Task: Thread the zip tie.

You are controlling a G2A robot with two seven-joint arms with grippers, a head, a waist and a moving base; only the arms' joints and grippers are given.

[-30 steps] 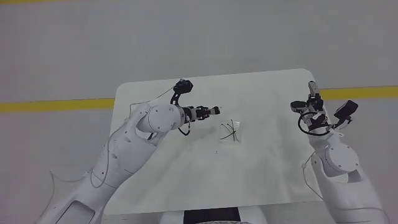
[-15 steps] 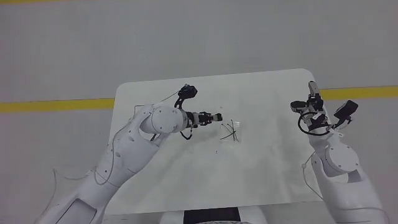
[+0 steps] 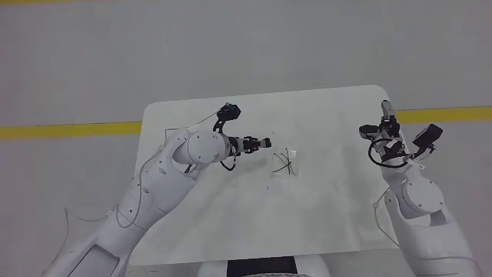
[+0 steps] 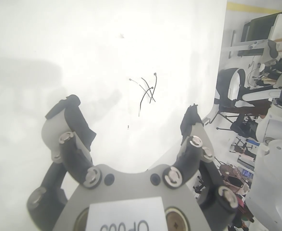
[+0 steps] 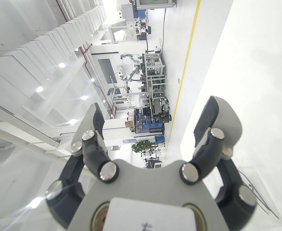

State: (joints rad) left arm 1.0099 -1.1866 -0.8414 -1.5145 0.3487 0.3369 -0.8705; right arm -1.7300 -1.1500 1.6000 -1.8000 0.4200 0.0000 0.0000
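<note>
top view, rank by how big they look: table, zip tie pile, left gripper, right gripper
1. table, by far the largest
2. left gripper and right gripper: too alike to rank
3. zip tie pile, smaller spread than either gripper

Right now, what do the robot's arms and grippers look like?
White rounded-shell left arm and right arm, black cables looped at wrists. Left gripper and right gripper: grey metal plates, black finger links, silver screws, white printed labels.
</note>
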